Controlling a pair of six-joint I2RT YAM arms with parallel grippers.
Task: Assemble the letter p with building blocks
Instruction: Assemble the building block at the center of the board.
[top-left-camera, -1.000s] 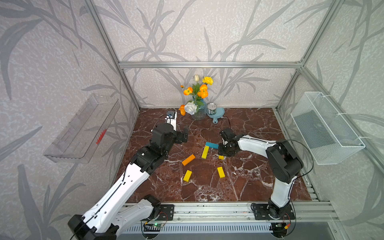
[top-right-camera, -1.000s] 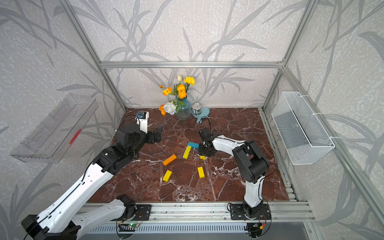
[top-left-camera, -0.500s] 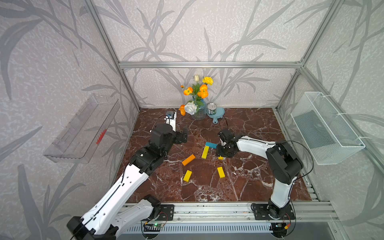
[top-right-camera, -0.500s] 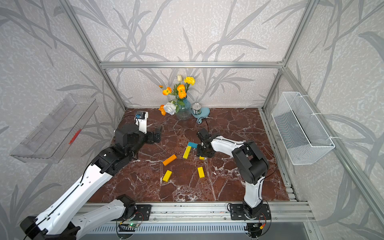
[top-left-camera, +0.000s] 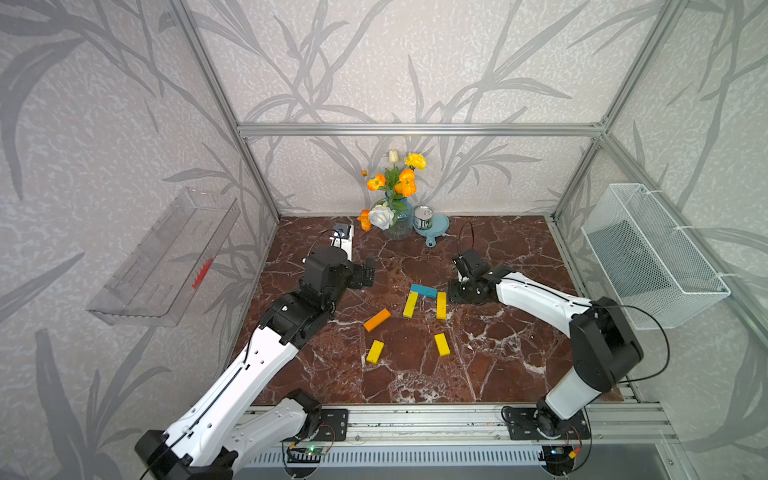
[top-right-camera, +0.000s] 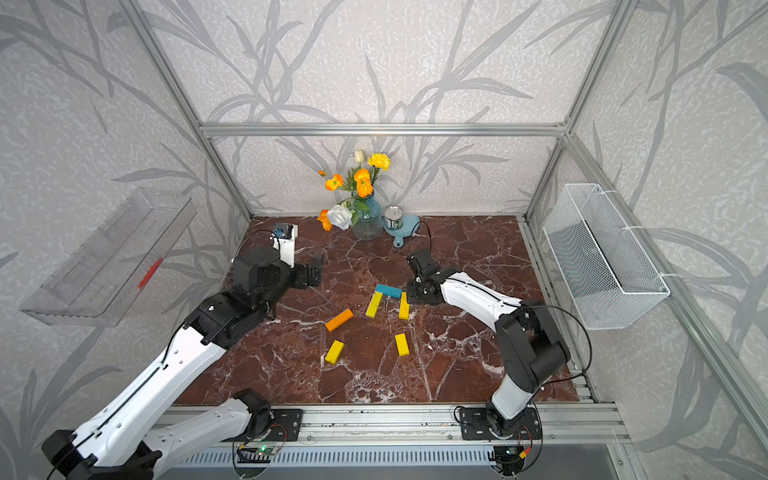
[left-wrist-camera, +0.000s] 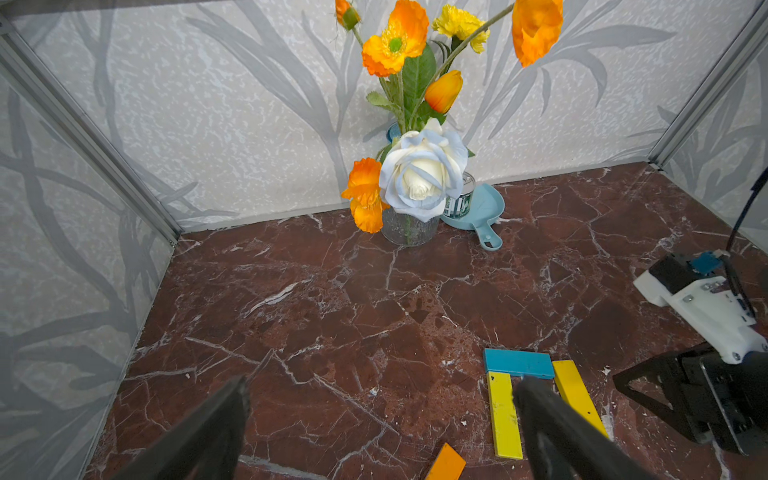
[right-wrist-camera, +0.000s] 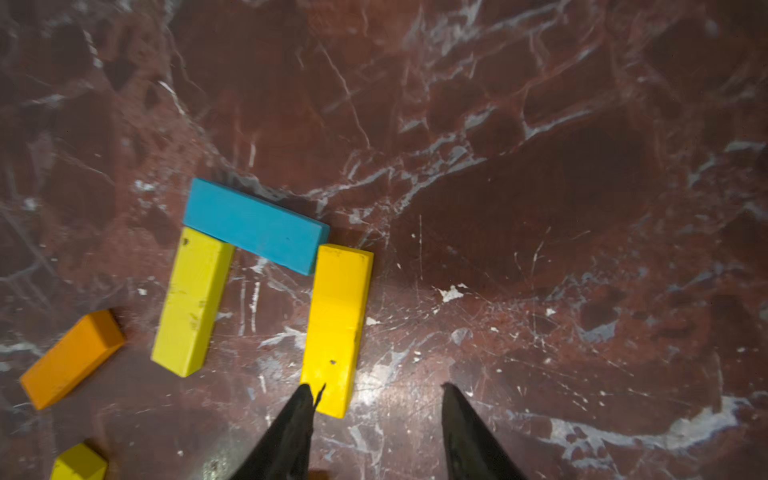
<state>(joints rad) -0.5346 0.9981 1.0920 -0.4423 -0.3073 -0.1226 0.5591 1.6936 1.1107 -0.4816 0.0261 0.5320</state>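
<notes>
Three blocks form an arch mid-way across the surface: the blue block lies across the far side, and the left yellow and right yellow run nearward from its ends. The orange block lies loose just left. A spare yellow and another yellow lie nearer. The right tool, narrowly parted and empty, sits just right of the right yellow. The left tool hangs wide, far left.

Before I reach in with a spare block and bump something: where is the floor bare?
Bare: the strip between the loose yellow blocks and the front rail; the far right corner behind the right arm; the patch between vase and blue block. Crowded: the middle, where the blue block and placed yellow blocks lie near the right fingers.
</notes>
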